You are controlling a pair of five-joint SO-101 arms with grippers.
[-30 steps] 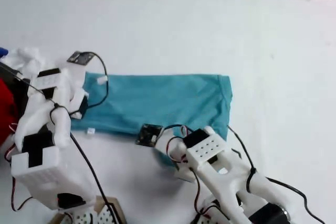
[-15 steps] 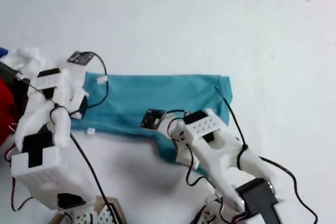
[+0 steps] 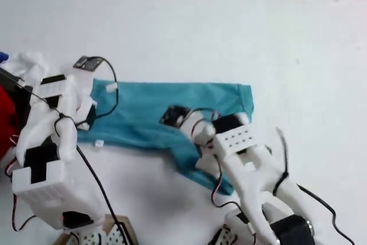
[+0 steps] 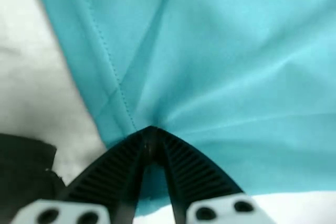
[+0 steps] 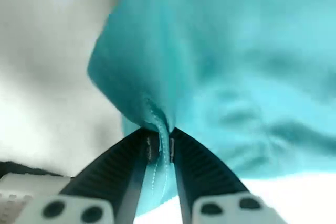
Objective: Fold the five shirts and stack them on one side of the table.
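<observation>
Tabletop [image 3: 298,44] surrounds teal shirt [image 3: 143,113]; left hand [image 4: 151,132], right hand [image 5: 159,135] pinch edges.

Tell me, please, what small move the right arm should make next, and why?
Probably carry the right pincer across toward the far edge of the shirt. It is shut on a lifted near edge, with the fold only partway over, while the left pincer grips the other end.
</observation>
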